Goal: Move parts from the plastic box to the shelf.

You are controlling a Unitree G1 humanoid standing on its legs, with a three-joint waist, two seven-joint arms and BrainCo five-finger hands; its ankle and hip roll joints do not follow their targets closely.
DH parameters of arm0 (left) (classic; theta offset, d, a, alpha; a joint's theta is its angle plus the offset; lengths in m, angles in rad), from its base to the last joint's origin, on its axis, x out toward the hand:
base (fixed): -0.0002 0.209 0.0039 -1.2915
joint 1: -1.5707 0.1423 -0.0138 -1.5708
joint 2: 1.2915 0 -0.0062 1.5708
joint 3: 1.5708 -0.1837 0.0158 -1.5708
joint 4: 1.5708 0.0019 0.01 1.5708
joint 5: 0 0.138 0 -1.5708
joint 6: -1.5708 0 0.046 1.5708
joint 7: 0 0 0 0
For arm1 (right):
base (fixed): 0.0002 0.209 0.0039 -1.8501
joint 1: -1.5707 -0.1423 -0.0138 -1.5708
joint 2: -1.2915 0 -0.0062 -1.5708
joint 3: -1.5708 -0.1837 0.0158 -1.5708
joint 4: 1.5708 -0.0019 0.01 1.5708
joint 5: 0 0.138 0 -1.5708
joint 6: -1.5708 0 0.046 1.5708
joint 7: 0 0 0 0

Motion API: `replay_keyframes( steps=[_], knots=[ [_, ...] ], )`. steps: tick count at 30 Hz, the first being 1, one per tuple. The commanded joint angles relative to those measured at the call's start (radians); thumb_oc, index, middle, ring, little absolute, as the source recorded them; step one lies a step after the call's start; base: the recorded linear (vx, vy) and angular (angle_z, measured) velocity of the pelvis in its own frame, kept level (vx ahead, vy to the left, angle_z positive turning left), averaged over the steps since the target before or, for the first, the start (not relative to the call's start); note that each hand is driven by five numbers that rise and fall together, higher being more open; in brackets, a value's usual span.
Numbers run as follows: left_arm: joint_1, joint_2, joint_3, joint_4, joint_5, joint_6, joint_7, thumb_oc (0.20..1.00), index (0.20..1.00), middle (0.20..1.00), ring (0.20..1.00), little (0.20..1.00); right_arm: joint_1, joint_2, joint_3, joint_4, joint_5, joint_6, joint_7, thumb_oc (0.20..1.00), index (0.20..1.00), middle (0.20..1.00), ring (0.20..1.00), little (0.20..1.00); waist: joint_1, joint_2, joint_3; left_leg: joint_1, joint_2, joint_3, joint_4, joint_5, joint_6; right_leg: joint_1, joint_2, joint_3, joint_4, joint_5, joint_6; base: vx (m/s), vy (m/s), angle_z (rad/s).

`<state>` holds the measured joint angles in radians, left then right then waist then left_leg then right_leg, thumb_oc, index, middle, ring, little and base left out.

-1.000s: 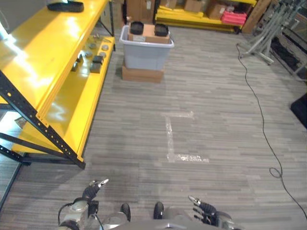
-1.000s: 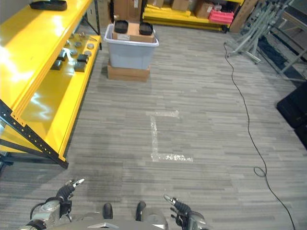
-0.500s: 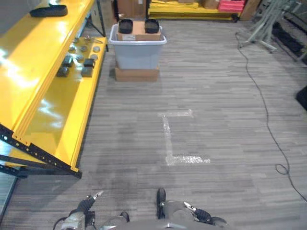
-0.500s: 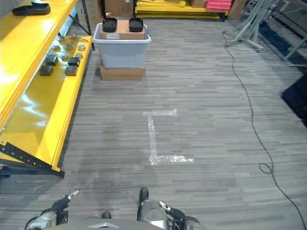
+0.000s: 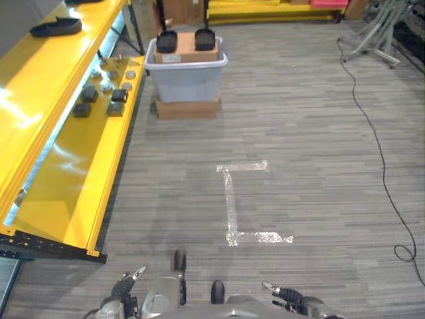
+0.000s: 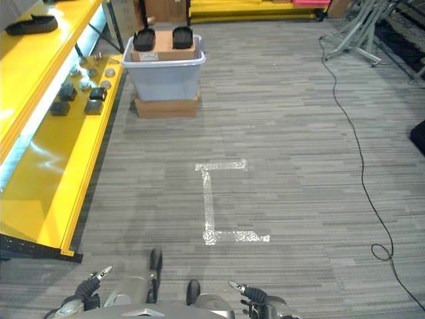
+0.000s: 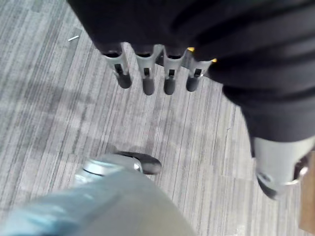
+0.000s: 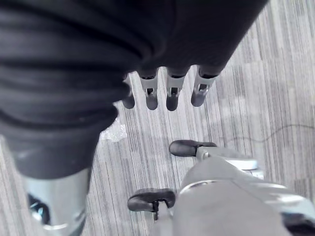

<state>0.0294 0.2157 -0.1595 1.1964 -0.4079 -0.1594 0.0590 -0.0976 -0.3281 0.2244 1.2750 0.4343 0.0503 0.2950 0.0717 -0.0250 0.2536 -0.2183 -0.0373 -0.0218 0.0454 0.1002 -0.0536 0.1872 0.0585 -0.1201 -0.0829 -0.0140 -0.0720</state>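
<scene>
Change since earlier frames: whole scene shifted in both eye views, so camera moved; plastic box and shelf further left and slightly lower in the picture, no object displaced; both hands low at the bottom edge as before.

Left eye view
- Plastic box [image 5: 186, 73]: grey, on the floor, stacked on a flat cardboard box [image 5: 186, 108], just beside the shelf's end.
- Box contents: brown carton [image 5: 187, 46] inside, with two black parts [image 5: 167, 41] on top, side by side.
- Shelf [image 5: 73, 166]: yellow, running along the left; small dark and round parts [image 5: 101, 100] grouped on the lower level, near the plastic box.
- Upper shelf level: black curved piece [image 5: 56, 26] lying on it.
- Floor [image 5: 299, 153]: grey striped planks, white tape mark [image 5: 239, 199] in an angled shape at centre, well apart from the plastic box.
- Left hand [image 5: 125, 290]: bottom edge, fingers extended, nothing in it.
- Right hand [image 5: 285, 293]: bottom edge, fingers extended, nothing in it.

Right eye view
- Same layout: plastic box on cardboard box at upper left, shelf along the left, tape mark at centre.
- Yellow racking [image 6: 259, 8]: along the far edge.
- Metal stand [image 6: 362, 30]: grey legs at upper right.

Left wrist view
- Left hand: fingers [image 7: 143, 73] straight and relaxed in a row, released, above bare floor.

Right wrist view
- Right hand: fingers [image 8: 172, 91] straight and relaxed in a row, released, above bare floor.
</scene>
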Motion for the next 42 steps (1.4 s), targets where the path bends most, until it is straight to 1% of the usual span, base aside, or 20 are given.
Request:
replay_keyframes(
  steps=[1, 3, 5, 7, 9, 11, 12, 13, 15, 18, 21, 25, 27, 28, 29, 32, 34, 35, 40, 42],
  knots=[
    [0.007, 0.034, -0.037, -0.001, 0.101, -0.021, -0.004, 1.000, 1.000, 1.000, 1.000, 1.000, 0.018, 0.000, -0.002, -0.031, 0.054, -0.008, 0.028, 1.000, 1.000, 1.000, 1.000, 1.000, 0.028, -0.013, -0.002, 0.042, -0.026, 0.047, 0.123, -0.126, 0.066, -0.035, -0.059, 0.068, 0.151, -0.125, 0.086, 0.21, 0.220, -0.23],
    [-0.002, 0.048, -0.049, 0.010, 0.116, -0.003, -0.007, 1.000, 1.000, 1.000, 1.000, 1.000, 0.020, 0.019, 0.005, -0.037, 0.044, 0.001, 0.036, 1.000, 1.000, 1.000, 1.000, 1.000, 0.019, -0.010, -0.034, 0.103, -0.029, 0.066, 0.096, -0.165, 0.111, -0.056, -0.077, 0.038, 0.265, -0.151, 0.098, 0.29, 0.285, -0.15],
    [-0.014, 0.057, -0.052, 0.010, 0.107, 0.008, -0.012, 1.000, 1.000, 1.000, 1.000, 1.000, 0.023, 0.024, 0.007, -0.040, 0.013, 0.004, 0.041, 1.000, 1.000, 1.000, 1.000, 1.000, 0.012, -0.005, -0.039, 0.127, -0.029, 0.073, 0.089, -0.178, 0.128, -0.100, -0.096, 0.014, 0.366, -0.132, 0.112, 0.20, 0.222, -0.13],
    [-0.052, 0.070, -0.062, 0.013, 0.084, 0.016, -0.010, 1.000, 1.000, 1.000, 1.000, 1.000, 0.031, 0.034, 0.020, -0.040, -0.043, -0.007, 0.039, 1.000, 1.000, 1.000, 1.000, 1.000, -0.006, 0.014, -0.034, 0.169, -0.020, 0.078, 0.085, -0.203, 0.158, -0.202, -0.131, -0.021, 0.602, -0.084, 0.142, 0.19, 0.206, -0.05],
    [-0.078, 0.079, -0.069, 0.012, 0.059, 0.015, 0.006, 1.000, 1.000, 1.000, 1.000, 1.000, 0.031, 0.046, 0.034, -0.038, -0.025, -0.008, 0.034, 1.000, 1.000, 1.000, 1.000, 1.000, -0.014, 0.021, -0.022, 0.212, -0.013, 0.088, 0.072, -0.216, 0.161, -0.260, -0.170, -0.048, 0.655, -0.057, 0.160, 0.24, 0.070, -0.07],
    [-0.090, 0.091, -0.064, 0.000, 0.024, 0.014, 0.003, 1.000, 1.000, 1.000, 1.000, 1.000, 0.032, 0.056, 0.044, -0.044, -0.002, 0.009, 0.023, 1.000, 1.000, 1.000, 1.000, 1.000, -0.021, 0.017, -0.012, 0.241, -0.005, 0.105, 0.059, -0.221, 0.152, -0.257, -0.175, -0.077, 0.547, -0.063, 0.164, 0.33, -0.082, 0.00],
    [-0.109, 0.097, -0.060, -0.020, 0.013, 0.022, -0.005, 1.000, 1.000, 1.000, 1.000, 1.000, 0.035, 0.058, 0.057, -0.045, -0.008, 0.023, 0.008, 1.000, 1.000, 1.000, 1.000, 1.000, -0.037, 0.007, -0.001, 0.274, -0.004, 0.122, 0.054, -0.238, 0.138, -0.246, -0.161, -0.099, 0.373, -0.064, 0.158, 0.27, -0.108, -0.10],
    [-0.109, 0.097, -0.060, -0.020, 0.013, 0.022, -0.005, 1.000, 1.000, 1.000, 1.000, 1.000, 0.034, 0.058, 0.057, -0.045, -0.008, 0.023, 0.008, 1.000, 1.000, 1.000, 1.000, 1.000, -0.038, 0.007, 0.000, 0.275, -0.003, 0.122, 0.054, -0.238, 0.138, -0.244, -0.160, -0.099, 0.372, -0.063, 0.157, 0.36, -0.131, -0.11],
    [-0.126, 0.085, -0.071, -0.036, 0.015, 0.036, -0.007, 1.000, 1.000, 1.000, 1.000, 1.000, 0.041, 0.053, 0.056, -0.037, -0.026, 0.035, 0.012, 1.000, 1.000, 1.000, 1.000, 1.000, -0.072, -0.011, 0.004, 0.318, -0.029, 0.126, 0.050, -0.276, 0.133, -0.281, -0.152, -0.083, 0.232, 0.012, 0.175, 0.36, -0.099, -0.12],
    [-0.139, 0.072, -0.088, -0.041, -0.003, 0.050, -0.004, 1.000, 1.000, 1.000, 1.000, 1.000, 0.047, 0.051, 0.053, -0.032, -0.052, 0.054, 0.015, 1.000, 1.000, 1.000, 1.000, 1.000, -0.098, -0.012, 0.002, 0.352, -0.040, 0.118, 0.048, -0.307, 0.133, -0.319, -0.160, -0.065, 0.179, 0.067, 0.189, 0.35, -0.106, -0.01],
    [-0.140, 0.056, -0.096, -0.039, -0.027, 0.062, -0.002, 1.000, 1.000, 1.000, 1.000, 1.000, 0.055, 0.051, 0.047, -0.019, -0.058, 0.075, 0.014, 1.000, 1.000, 1.000, 1.000, 1.000, -0.115, -0.006, -0.004, 0.376, -0.035, 0.108, 0.065, -0.334, 0.126, -0.327, -0.152, -0.051, 0.180, 0.064, 0.174, 0.36, -0.184, 0.28],
    [-0.113, 0.013, -0.085, -0.026, -0.061, 0.082, 0.017, 1.000, 1.000, 1.000, 1.000, 1.000, 0.056, 0.039, 0.033, -0.006, -0.111, 0.086, 0.032, 1.000, 1.000, 1.000, 1.000, 1.000, -0.114, 0.002, -0.035, 0.366, 0.009, 0.089, 0.269, -0.227, 0.065, -0.267, -0.121, -0.050, 0.149, 0.028, 0.117, 0.38, -0.253, 0.26],
    [-0.108, 0.004, -0.079, -0.027, -0.055, 0.090, 0.023, 1.000, 1.000, 1.000, 1.000, 1.000, 0.052, 0.033, 0.034, -0.012, -0.119, 0.073, 0.020, 1.000, 1.000, 1.000, 1.000, 1.000, -0.099, -0.009, -0.027, 0.284, 0.011, 0.088, 0.454, -0.167, 0.048, -0.231, -0.123, -0.047, 0.132, 0.020, 0.098, 0.26, -0.237, 0.25],
    [-0.106, -0.006, -0.071, -0.024, -0.026, 0.095, 0.016, 1.000, 1.000, 1.000, 1.000, 1.000, 0.041, 0.013, 0.037, -0.021, -0.122, 0.067, -0.018, 1.000, 1.000, 1.000, 1.000, 1.000, -0.072, -0.024, -0.006, 0.096, 0.042, 0.103, 0.655, -0.149, 0.044, -0.176, -0.125, -0.051, 0.129, -0.007, 0.070, 0.27, -0.239, 0.29],
    [-0.106, -0.007, -0.070, -0.022, -0.022, 0.095, 0.015, 1.000, 1.000, 1.000, 1.000, 1.000, 0.040, 0.011, 0.036, -0.021, -0.120, 0.065, -0.022, 1.000, 1.000, 1.000, 1.000, 1.000, -0.070, -0.027, -0.007, 0.079, 0.044, 0.104, 0.655, -0.149, 0.046, -0.174, -0.127, -0.054, 0.130, -0.010, 0.069, 0.32, -0.222, 0.26],
    [-0.091, -0.008, -0.077, -0.006, 0.026, 0.097, 0.004, 1.000, 1.000, 1.000, 1.000, 1.000, 0.020, -0.006, 0.012, -0.021, -0.055, 0.030, -0.042, 1.000, 1.000, 1.000, 1.000, 1.000, -0.038, -0.017, 0.004, 0.059, 0.045, 0.145, 0.428, -0.162, 0.056, -0.114, -0.120, -0.059, 0.119, -0.044, 0.083, 0.37, -0.005, -0.04],
    [-0.053, -0.008, -0.076, 0.010, 0.038, 0.073, 0.008, 1.000, 1.000, 1.000, 1.000, 1.000, 0.003, -0.007, 0.007, -0.038, -0.037, 0.008, -0.044, 1.000, 1.000, 1.000, 1.000, 1.000, 0.003, 0.004, 0.016, 0.046, 0.006, 0.102, 0.209, -0.101, 0.041, -0.067, -0.088, -0.017, 0.107, -0.060, 0.096, 0.41, 0.078, -0.12],
    [-0.033, -0.004, -0.076, 0.013, 0.040, 0.063, 0.011, 1.000, 1.000, 1.000, 1.000, 1.000, -0.003, -0.009, 0.010, -0.048, -0.043, -0.005, -0.043, 1.000, 1.000, 1.000, 1.000, 1.000, 0.023, 0.011, 0.018, 0.016, -0.004, 0.064, 0.175, -0.057, 0.031, -0.056, -0.070, 0.006, 0.109, -0.068, 0.093, 0.33, 0.057, -0.39],
    [-0.012, 0.027, -0.071, 0.024, 0.143, 0.083, 0.021, 1.000, 1.000, 1.000, 1.000, 1.000, -0.040, -0.013, 0.020, -0.070, 0.076, -0.016, -0.091, 1.000, 1.000, 1.000, 1.000, 1.000, 0.065, -0.005, -0.020, 0.075, -0.044, 0.035, 0.099, -0.134, 0.087, -0.058, -0.058, 0.000, 0.212, -0.137, 0.100, 0.28, 0.084, -0.62],
    [-0.023, 0.047, -0.068, 0.035, 0.127, 0.079, 0.029, 1.000, 1.000, 1.000, 1.000, 1.000, -0.027, -0.008, 0.006, -0.083, 0.026, -0.003, -0.050, 1.000, 1.000, 1.000, 1.000, 1.000, 0.050, 0.006, -0.027, 0.130, -0.036, 0.042, 0.078, -0.159, 0.121, -0.131, -0.075, -0.041, 0.406, -0.127, 0.119, 0.25, 0.091, -0.15]
  ],
)
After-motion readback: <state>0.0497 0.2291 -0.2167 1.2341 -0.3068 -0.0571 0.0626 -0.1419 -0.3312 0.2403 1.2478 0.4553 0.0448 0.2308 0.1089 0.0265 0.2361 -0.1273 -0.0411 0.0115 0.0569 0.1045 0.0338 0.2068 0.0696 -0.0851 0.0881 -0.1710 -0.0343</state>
